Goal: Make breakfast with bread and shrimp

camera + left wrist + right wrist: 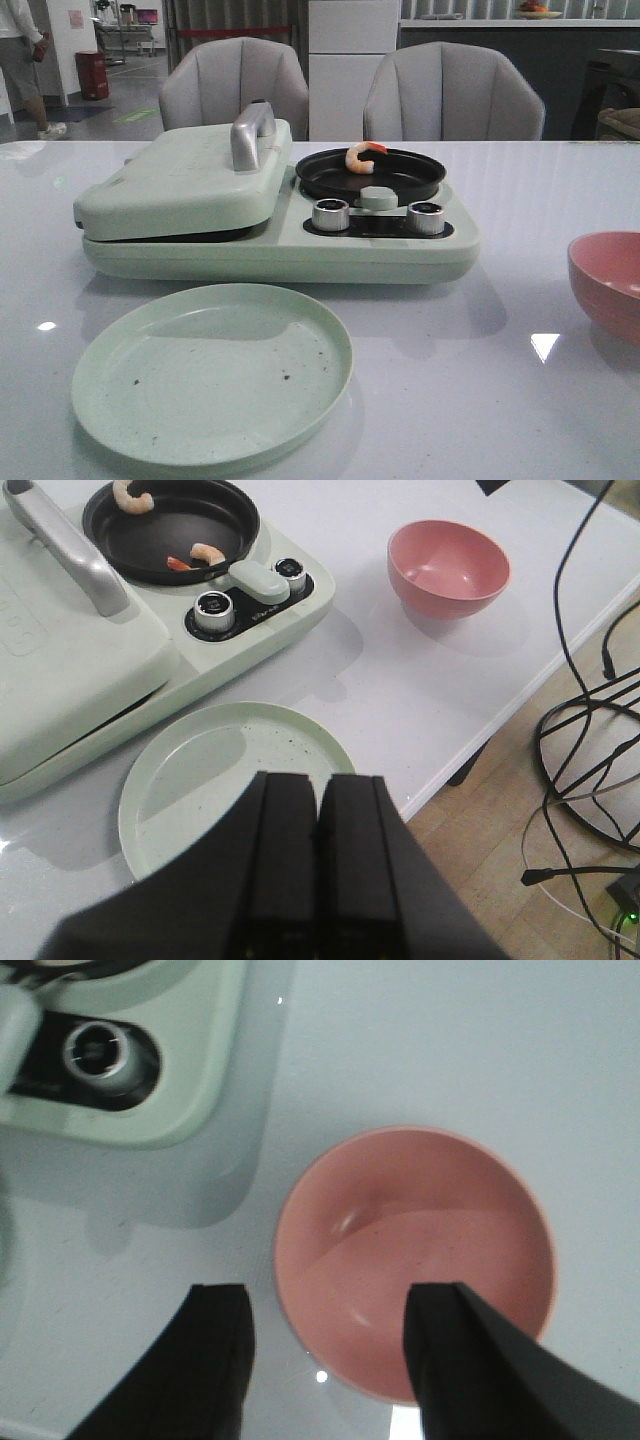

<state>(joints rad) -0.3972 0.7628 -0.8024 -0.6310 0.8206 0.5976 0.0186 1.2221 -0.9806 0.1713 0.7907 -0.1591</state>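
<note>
Shrimp (364,155) lies in the black pan (370,176); the left wrist view shows two there. No bread shows; the lid (180,175) is down. The plate (211,372) is bare, so serving likely remains. Left end effector (320,860) is clenched, empty; right end effector (330,1360) is released over the bowl (415,1260).

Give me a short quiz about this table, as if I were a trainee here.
1. True or false: the round pink bowl holds food.
2. The curled pinkish shrimp lies: A) in the bowl, B) in the round black pan, C) on the pale green plate.
3. Which is open, the left gripper or the right gripper?

Key: 1 false, the bowl is empty; 2 B; 3 the right, above the bowl.
</note>
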